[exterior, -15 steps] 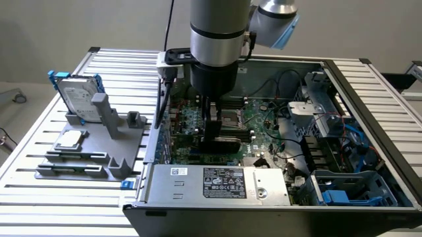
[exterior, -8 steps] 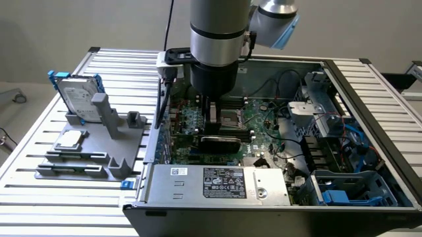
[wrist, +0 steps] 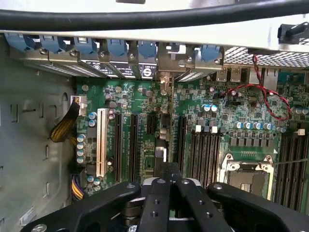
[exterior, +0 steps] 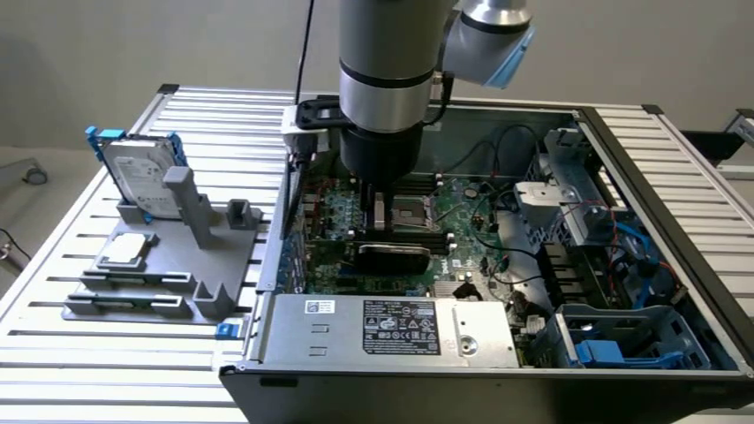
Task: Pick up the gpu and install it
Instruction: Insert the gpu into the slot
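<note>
Claw [exterior: 380,216] hangs straight down from the arm inside the open computer case [exterior: 659,177], low over the motherboard [exterior: 471,221]. In the wrist view the claw [wrist: 169,169] has its two black fingers [wrist: 155,198] drawn narrow, nearly together, and they appear to pinch the upper edge of the gpu [wrist: 164,126], which shows there edge-on as a thin dark strip.

In the exterior view the gpu [exterior: 395,256] stands directly beneath the claw, its black rounded cooler facing the camera. The card lies below the fingertips, not off to either side. Its long axis runs along the expansion slots, toward the row of rear slot brackets with blue clips [wrist: 116,48], which is left to right in the exterior view. In the wrist view it sits between the dark slots, with the white PCI slot [wrist: 101,142] off to one side and the CPU socket [wrist: 246,176] to the other. I cannot tell whether its lower edge is already in a slot or just above one.

Further out, the power supply [exterior: 389,325] fills the near end of the case. On the counter [exterior: 71,353], at the exterior view's left, a grey fixture [exterior: 154,283] carries the hard drive with blue rails [exterior: 139,177] and the square processor chip [exterior: 127,250], both well apart from the claw.
</note>
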Motion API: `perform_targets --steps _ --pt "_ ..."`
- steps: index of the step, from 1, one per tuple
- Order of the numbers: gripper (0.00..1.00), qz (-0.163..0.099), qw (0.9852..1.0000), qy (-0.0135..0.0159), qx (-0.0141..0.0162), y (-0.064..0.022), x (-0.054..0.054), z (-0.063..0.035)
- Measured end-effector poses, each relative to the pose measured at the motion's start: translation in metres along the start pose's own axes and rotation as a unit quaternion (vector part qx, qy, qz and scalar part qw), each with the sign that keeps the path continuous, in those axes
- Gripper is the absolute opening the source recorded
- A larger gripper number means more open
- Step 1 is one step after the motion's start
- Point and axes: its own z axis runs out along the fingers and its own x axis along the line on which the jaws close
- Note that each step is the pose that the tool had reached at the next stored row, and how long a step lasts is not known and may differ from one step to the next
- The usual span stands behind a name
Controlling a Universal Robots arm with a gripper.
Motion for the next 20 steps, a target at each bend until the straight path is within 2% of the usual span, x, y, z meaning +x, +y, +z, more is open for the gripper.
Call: perform_targets --steps 8,16,20 --pt "0.11 0.0 1.0 -0.0011 0.0013 0.0007 -0.004 0.0143" --pt "0.11 0.0 1.0 -0.0009 0.0012 0.0012 -0.006 0.0211" --pt "0.11 0.0 1.0 0.0007 0.0002 0.0014 -0.006 0.0225"
